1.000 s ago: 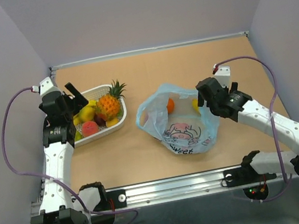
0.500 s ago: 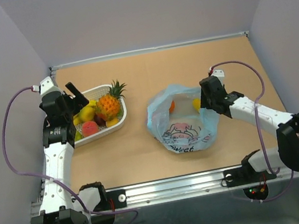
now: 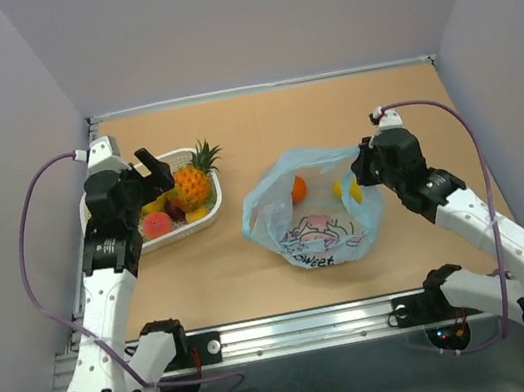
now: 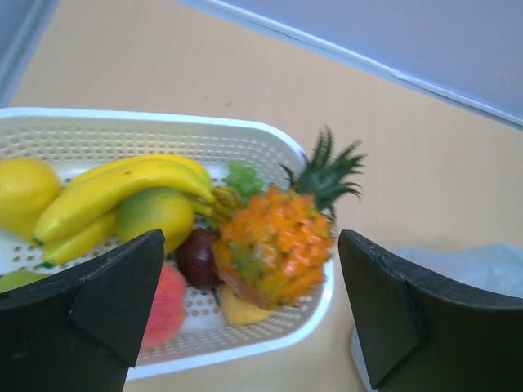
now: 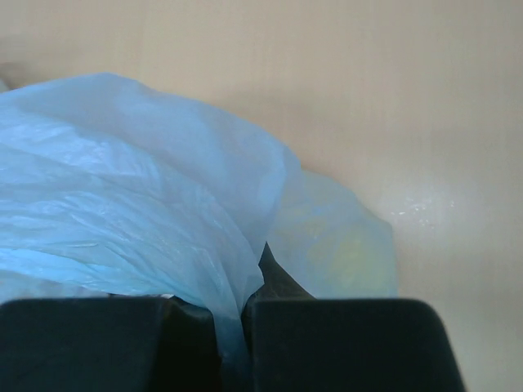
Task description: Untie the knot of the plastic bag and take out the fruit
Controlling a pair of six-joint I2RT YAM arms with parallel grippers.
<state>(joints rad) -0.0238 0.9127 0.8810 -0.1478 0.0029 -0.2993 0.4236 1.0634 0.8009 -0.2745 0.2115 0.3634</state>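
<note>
Nearest, the plastic bag is lying crumpled in the middle of the worktop, its printed side facing up. Just behind, at the bag's right edge, the right gripper is pinching a fold of the thin blue film, its fingers pressed together on it. An orange and a yellow fruit are sitting inside the bag near that grip. Farther back on the left, the left gripper is hovering spread wide over the white basket, which is holding a pineapple and bananas.
</note>
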